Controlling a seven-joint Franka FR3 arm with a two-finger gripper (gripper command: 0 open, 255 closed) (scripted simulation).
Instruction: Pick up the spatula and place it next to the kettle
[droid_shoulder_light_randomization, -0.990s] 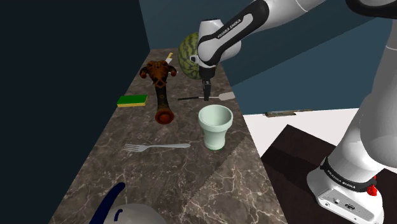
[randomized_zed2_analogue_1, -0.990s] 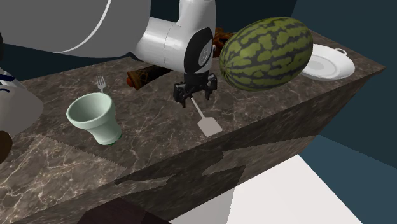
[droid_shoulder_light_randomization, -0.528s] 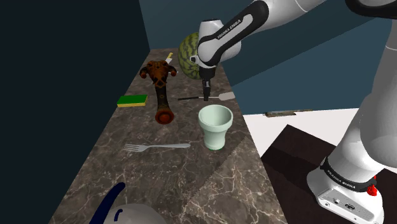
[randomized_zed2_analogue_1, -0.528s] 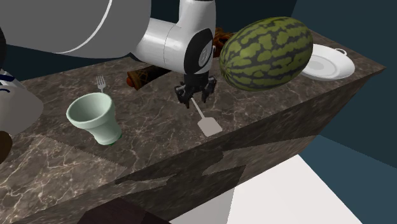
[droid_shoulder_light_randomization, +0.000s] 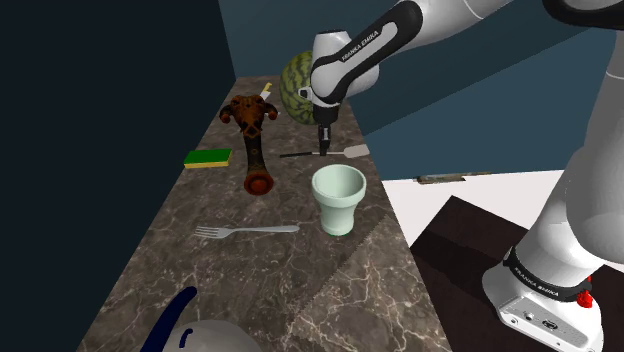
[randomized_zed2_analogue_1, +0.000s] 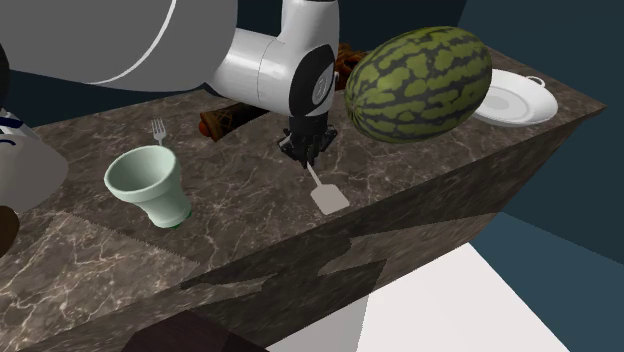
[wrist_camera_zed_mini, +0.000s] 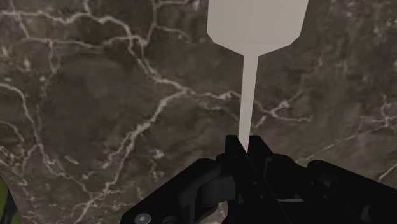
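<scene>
1. Wrist view: the tool (wrist_camera_zed_mini: 245, 145) is pressed shut on the thin pale handle of the spatula (wrist_camera_zed_mini: 249, 89), pinching it partway along, with the broad blade ahead of the fingers.
2. The spatula lies at the far end of the surface (droid_shoulder_light_randomization: 300, 290), just beyond the pale green cup (droid_shoulder_light_randomization: 338, 198) and near the watermelon (droid_shoulder_light_randomization: 296, 85). It appears to rest flat, not yet lifted.
3. The kettle (droid_shoulder_light_randomization: 215, 338), taken to be the white body with a dark blue handle, stands at the near end, well apart. The cup and a fork (droid_shoulder_light_randomization: 245, 230) lie between.
4. Step in hand, as judged: the lift. Rise straight up with a firm pinch, since the blade may droop or pivot. Clear the cup's rim before travelling nearward.
5. The arm (droid_shoulder_light_randomization: 370, 45) reaches in from the shoulder view's right, wrist bent so the tool points straight down.
</scene>
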